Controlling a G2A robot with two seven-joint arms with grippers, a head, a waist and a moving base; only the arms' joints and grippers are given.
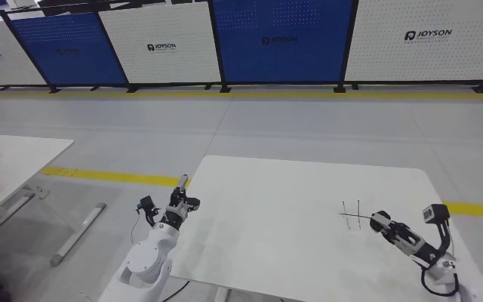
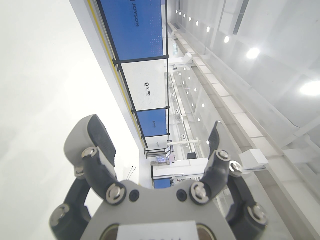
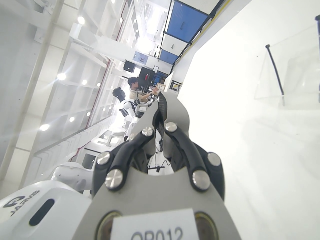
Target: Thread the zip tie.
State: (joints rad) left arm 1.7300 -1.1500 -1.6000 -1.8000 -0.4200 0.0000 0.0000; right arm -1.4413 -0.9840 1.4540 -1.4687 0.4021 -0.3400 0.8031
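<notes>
Well, two black zip ties [image 3: 275,71] stand up in a clear holder [image 3: 300,58] near the right edge of the table [image 1: 287,226]. The right gripper [image 1: 377,220] is just beside them, its fingers squeezed together. The left gripper [image 2: 155,128] is at the table's left edge, near the far corner, its fingers wide apart.

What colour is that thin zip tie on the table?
The zip tie is black, clearest in the right wrist view.

A factory-style robotics lab: pegboard partitions [image 1: 279,41] and a yellow floor line [image 1: 113,176] beyond the white surface [image 1: 287,226].
</notes>
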